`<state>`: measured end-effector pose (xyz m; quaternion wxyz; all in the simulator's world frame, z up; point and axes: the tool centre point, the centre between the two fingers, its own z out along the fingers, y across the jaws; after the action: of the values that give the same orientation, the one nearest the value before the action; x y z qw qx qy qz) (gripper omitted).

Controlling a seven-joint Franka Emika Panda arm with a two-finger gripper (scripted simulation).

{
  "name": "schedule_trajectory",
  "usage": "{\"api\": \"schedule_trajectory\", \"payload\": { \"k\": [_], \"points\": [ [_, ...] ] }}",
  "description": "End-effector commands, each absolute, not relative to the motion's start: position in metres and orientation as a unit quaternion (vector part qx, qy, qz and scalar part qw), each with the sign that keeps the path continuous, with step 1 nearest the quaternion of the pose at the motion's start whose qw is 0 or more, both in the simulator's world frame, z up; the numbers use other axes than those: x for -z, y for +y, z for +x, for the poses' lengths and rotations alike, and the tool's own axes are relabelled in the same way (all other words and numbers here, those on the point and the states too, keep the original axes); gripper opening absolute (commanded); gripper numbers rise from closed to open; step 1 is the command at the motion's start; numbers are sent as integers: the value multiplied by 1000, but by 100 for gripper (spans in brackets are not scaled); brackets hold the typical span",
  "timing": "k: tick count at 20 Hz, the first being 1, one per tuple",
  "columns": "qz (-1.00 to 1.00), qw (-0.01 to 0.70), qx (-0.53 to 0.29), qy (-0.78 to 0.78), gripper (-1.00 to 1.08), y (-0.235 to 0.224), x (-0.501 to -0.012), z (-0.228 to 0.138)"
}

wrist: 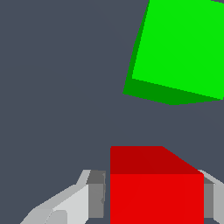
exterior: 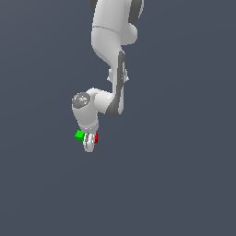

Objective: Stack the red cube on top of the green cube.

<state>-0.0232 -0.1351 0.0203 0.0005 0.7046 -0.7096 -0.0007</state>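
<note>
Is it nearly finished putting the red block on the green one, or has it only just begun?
Early to middle. Done: the gripper has reached the red cube, which sits between its fingers in the wrist view. In hand: the grasp; a gap still shows between the left pad and the cube, and I cannot tell if it is lifted. Left: carrying it over the green cube, which lies apart with nothing on top, and setting it down.

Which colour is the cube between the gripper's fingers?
Bright red cube, clearest in the wrist view.

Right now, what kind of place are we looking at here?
Most likely a bare simulated test scene, not a real room: a flat, featureless grey ground, plain untextured red cube and green cube, and one rendered robot arm.
</note>
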Motion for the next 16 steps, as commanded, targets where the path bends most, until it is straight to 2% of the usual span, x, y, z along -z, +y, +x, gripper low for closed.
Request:
{"api": "schedule_trajectory", "payload": {
  "k": [1, 16],
  "points": [
    [705, 0, 0, -710, -100, -135, -20, -23],
    [704, 0, 0, -710, -100, -135, -31, -23]
  ]
}}
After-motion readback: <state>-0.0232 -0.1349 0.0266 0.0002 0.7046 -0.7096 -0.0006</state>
